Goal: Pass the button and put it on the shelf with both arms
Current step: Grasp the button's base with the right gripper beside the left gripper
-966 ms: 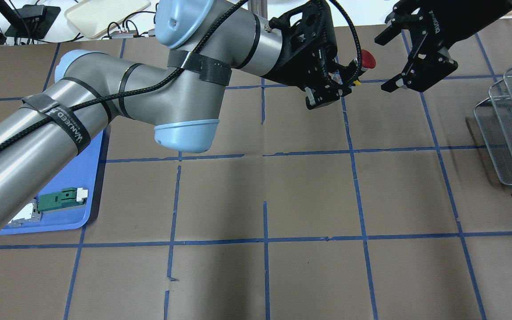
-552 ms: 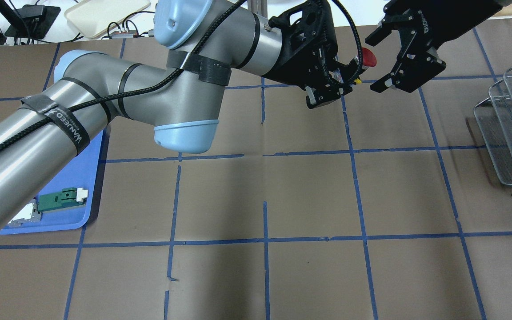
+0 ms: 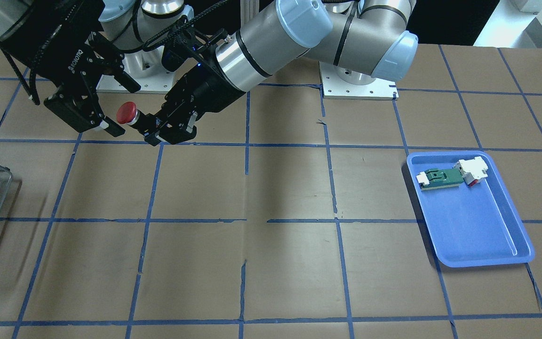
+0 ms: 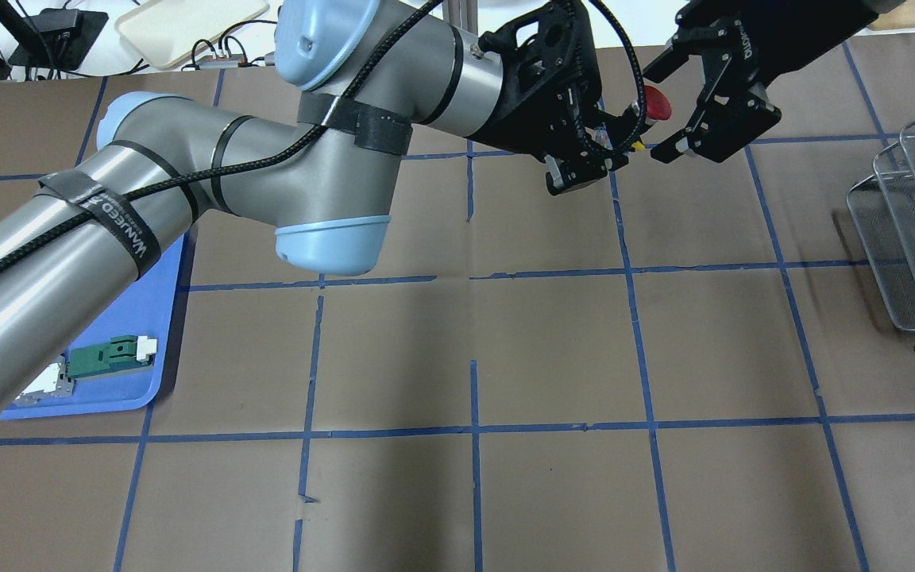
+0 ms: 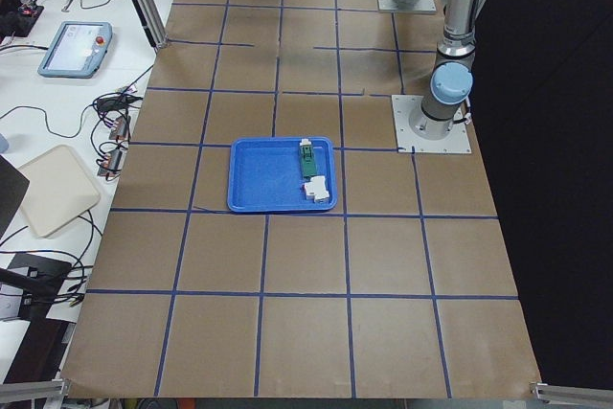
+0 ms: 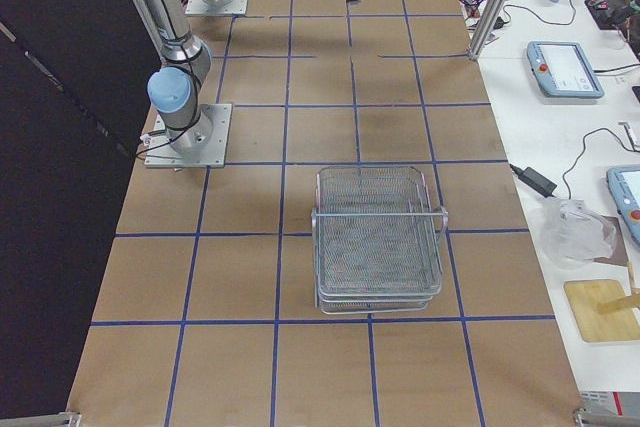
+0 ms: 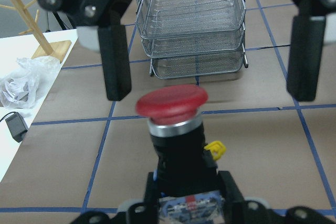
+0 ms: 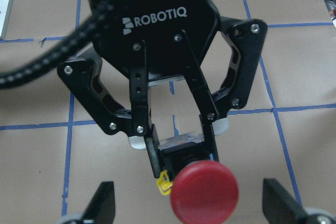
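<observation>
My left gripper [image 4: 620,135] is shut on the black body of the button [image 4: 657,104] and holds it level above the table, red head toward my right arm. My right gripper [image 4: 654,114] is open, with one finger on each side of the red head and not touching it. The front view shows the same: the button [image 3: 126,114], the left gripper [image 3: 146,126], the right gripper [image 3: 123,109]. In the left wrist view the button [image 7: 172,102] sits between the right fingers [image 7: 113,61]. The right wrist view shows the red head [image 8: 205,191] close up. The shelf [image 4: 914,230] stands at the table's right edge.
A blue tray [image 4: 140,310] with a green-and-white part [image 4: 108,356] lies at the left, partly under my left arm. The shelf [image 6: 378,237] stands on the brown table with blue tape lines. Cables and pendants lie beyond the far edge.
My right gripper has moved left toward the button, and its open fingers now flank the red head. My left arm and the button have stayed still.
</observation>
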`<act>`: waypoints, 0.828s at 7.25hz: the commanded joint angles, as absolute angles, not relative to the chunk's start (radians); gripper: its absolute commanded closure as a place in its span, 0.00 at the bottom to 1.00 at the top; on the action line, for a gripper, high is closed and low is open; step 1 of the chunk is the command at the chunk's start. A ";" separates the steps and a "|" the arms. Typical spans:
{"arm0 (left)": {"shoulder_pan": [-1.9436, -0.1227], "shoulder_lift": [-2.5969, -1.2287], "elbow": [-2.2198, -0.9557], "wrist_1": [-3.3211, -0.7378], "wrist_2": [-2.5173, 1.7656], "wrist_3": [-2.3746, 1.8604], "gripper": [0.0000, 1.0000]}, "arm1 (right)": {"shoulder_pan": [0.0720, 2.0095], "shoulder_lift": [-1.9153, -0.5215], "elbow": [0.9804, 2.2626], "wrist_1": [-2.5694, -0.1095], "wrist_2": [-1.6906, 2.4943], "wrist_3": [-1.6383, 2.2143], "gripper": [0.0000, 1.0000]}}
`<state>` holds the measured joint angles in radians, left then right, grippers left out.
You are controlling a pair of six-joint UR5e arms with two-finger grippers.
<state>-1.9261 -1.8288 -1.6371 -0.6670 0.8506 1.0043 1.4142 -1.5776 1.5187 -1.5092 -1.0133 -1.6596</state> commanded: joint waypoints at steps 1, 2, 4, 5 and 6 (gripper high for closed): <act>-1.927 -1.830 -1.647 -0.661 0.851 1.006 1.00 | 1.417 -1.568 1.520 -1.526 -1.003 -1.632 0.00; -1.927 -1.825 -1.649 -0.658 0.850 1.005 1.00 | 1.428 -1.568 1.519 -1.528 -1.003 -1.631 0.00; -1.927 -1.827 -1.649 -0.658 0.850 1.005 1.00 | 1.431 -1.566 1.523 -1.523 -1.019 -1.631 0.00; -1.927 -1.827 -1.649 -0.658 0.850 1.003 1.00 | 1.431 -1.565 1.523 -1.520 -1.020 -1.631 0.00; -1.927 -1.827 -1.651 -0.658 0.850 1.003 1.00 | 1.431 -1.565 1.528 -1.517 -1.040 -1.631 0.01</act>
<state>-1.9267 -1.8270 -1.6495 -0.6582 0.8499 1.0038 1.4307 -1.5655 1.5240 -1.5210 -1.0231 -1.6308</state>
